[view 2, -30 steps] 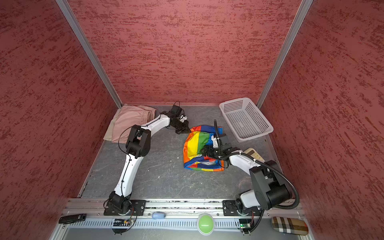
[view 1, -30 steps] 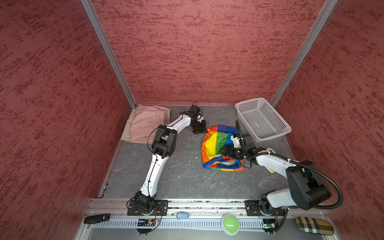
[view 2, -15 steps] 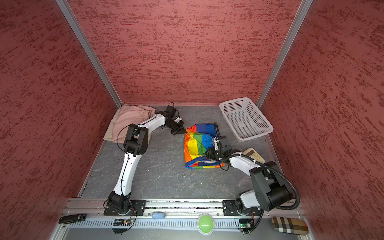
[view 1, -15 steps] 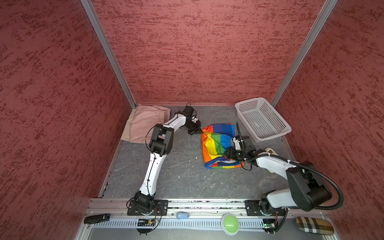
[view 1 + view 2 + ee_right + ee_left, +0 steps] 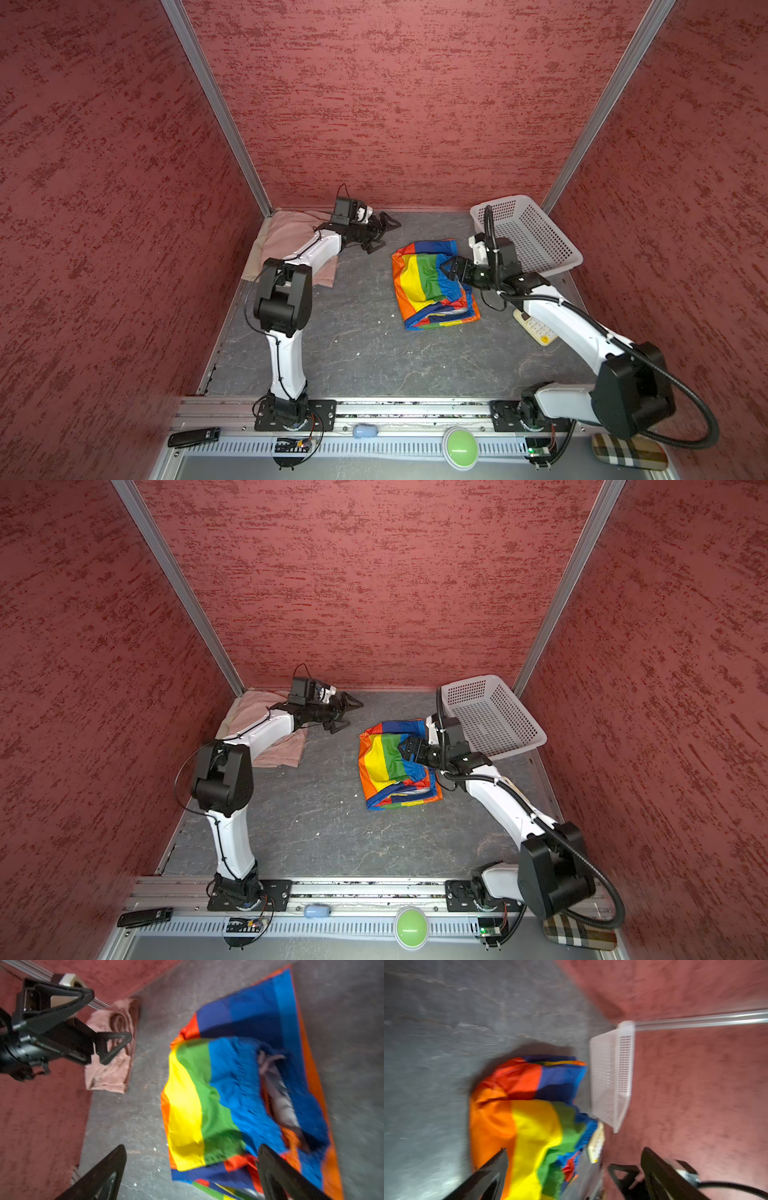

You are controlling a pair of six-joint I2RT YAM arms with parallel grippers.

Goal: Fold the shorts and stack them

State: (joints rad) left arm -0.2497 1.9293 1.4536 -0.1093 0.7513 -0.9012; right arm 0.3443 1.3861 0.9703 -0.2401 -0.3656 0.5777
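The rainbow-striped shorts [image 5: 432,286] [image 5: 395,771] lie folded over in the middle of the grey floor, with the waist and its drawstring [image 5: 270,1064] uppermost. My right gripper [image 5: 451,268] [image 5: 192,1147] hovers open well above their green and blue stripes and holds nothing. My left gripper [image 5: 384,235] [image 5: 574,1151] is open and empty, a little way from the rainbow shorts' far left corner [image 5: 512,1076]. The dusty pink shorts [image 5: 286,237] [image 5: 112,1072] lie folded in the far left corner on top of the beige shorts [image 5: 254,259], partly under the left arm.
A white perforated basket [image 5: 536,245] [image 5: 612,1076] stands at the far right, close to the rainbow shorts. A beige keypad device [image 5: 536,330] lies under the right forearm. Red walls close in three sides. On the front rail are a green button [image 5: 459,446] and a plaid case [image 5: 627,451].
My left gripper has gone from shut to wide open and drawn slightly back from the rainbow shorts. My right gripper has opened wider and moved toward the far side over the shorts.
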